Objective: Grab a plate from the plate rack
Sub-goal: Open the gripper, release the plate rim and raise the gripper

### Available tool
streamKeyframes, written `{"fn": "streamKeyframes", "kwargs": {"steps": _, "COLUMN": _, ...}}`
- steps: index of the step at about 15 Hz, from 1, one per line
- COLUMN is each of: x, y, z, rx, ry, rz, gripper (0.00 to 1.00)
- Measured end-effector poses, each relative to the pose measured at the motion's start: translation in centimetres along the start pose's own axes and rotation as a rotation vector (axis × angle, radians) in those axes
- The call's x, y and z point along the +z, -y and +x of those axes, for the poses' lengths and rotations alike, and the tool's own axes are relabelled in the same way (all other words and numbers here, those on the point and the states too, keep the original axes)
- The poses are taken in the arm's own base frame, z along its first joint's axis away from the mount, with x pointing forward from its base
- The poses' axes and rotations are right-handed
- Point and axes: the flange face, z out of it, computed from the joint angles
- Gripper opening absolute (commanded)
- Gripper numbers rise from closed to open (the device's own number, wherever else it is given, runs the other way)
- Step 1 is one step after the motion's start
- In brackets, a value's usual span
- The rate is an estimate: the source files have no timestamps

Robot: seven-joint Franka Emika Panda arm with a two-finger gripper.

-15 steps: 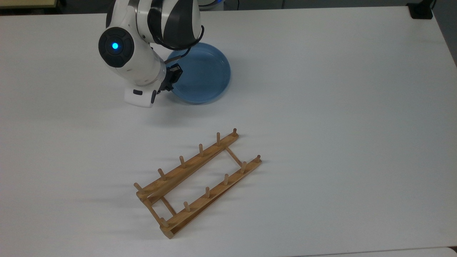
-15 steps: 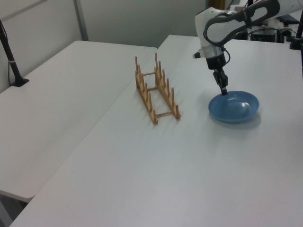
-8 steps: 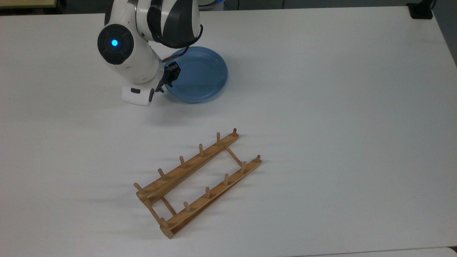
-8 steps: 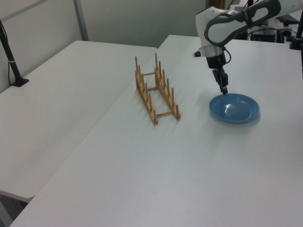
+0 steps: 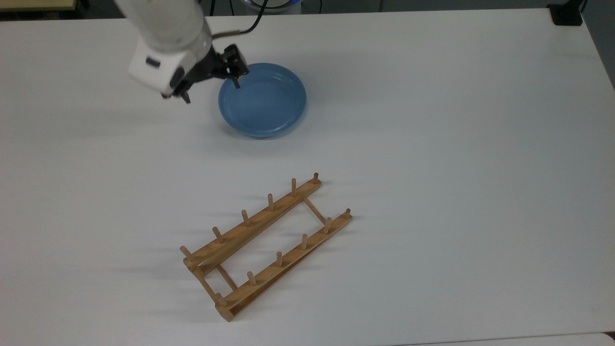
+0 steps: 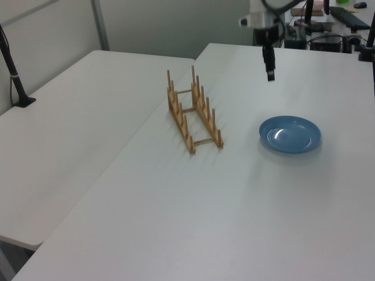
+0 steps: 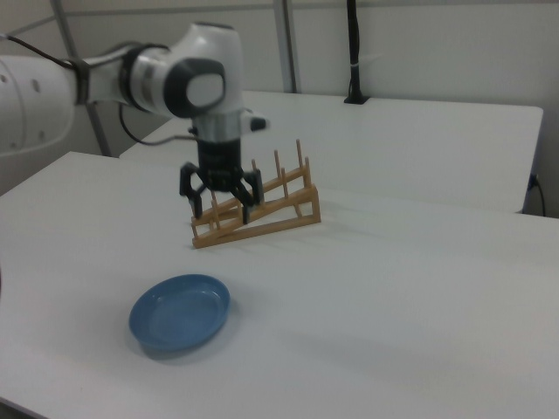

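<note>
The blue plate [image 5: 262, 100] [image 6: 290, 134] [image 7: 180, 312] lies flat on the white table, apart from the rack. The wooden plate rack [image 5: 266, 240] [image 6: 193, 111] [image 7: 288, 209] stands with nothing between its pegs. My gripper [image 5: 211, 92] [image 6: 270, 75] [image 7: 222, 209] hangs well above the table, open and holding nothing. In the top view it is over the plate's left rim. In the right view it hangs in front of the rack and hides part of it.
A second white table [image 6: 70, 117] adjoins this one, with a black clamped post [image 6: 14, 70] [image 7: 352, 52] on it. A black object [image 5: 567, 14] sits at the table's far corner in the top view's upper right.
The gripper has let go of the plate's rim, opened and risen well above the table. The plate, tilted a second ago, now lies flat.
</note>
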Motion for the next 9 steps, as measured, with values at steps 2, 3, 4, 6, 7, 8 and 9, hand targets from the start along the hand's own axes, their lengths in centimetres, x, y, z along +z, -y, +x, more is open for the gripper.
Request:
{"fn": "streamKeyframes", "kwargs": {"steps": 2, "x": -2.8, "y": 1.7, "z": -0.5, "rx": 0.101, "ry": -0.041, "rz": -0.024, "gripper": 1.0}}
{"fn": "streamKeyframes", "kwargs": {"steps": 3, "x": -4.1, "y": 2.5, "z": -0.9, "rx": 0.166, "ry": -0.061, "rz": -0.039, "gripper": 1.0}}
{"fn": "streamKeyframes", "kwargs": {"steps": 4, "x": -5.3, "y": 3.2, "z": -1.3, "rx": 0.237, "ry": -0.08, "rz": -0.054, "gripper": 1.0}}
{"fn": "streamKeyframes", "kwargs": {"steps": 6, "x": -7.1, "y": 4.8, "z": -1.8, "rx": 0.36, "ry": -0.106, "rz": -0.094, "gripper": 1.0}}
{"fn": "streamKeyframes", "kwargs": {"steps": 7, "x": -7.6, "y": 5.6, "z": -2.0, "rx": 0.388, "ry": -0.108, "rz": -0.11, "gripper": 1.0}}
{"fn": "streamKeyframes", "kwargs": {"steps": 8, "x": -8.0, "y": 6.2, "z": -2.3, "rx": 0.404, "ry": -0.106, "rz": -0.119, "gripper": 1.0}}
{"fn": "streamKeyframes", "kwargs": {"steps": 9, "x": -8.3, "y": 6.6, "z": -2.4, "rx": 0.415, "ry": -0.107, "rz": -0.122, "gripper": 1.0}}
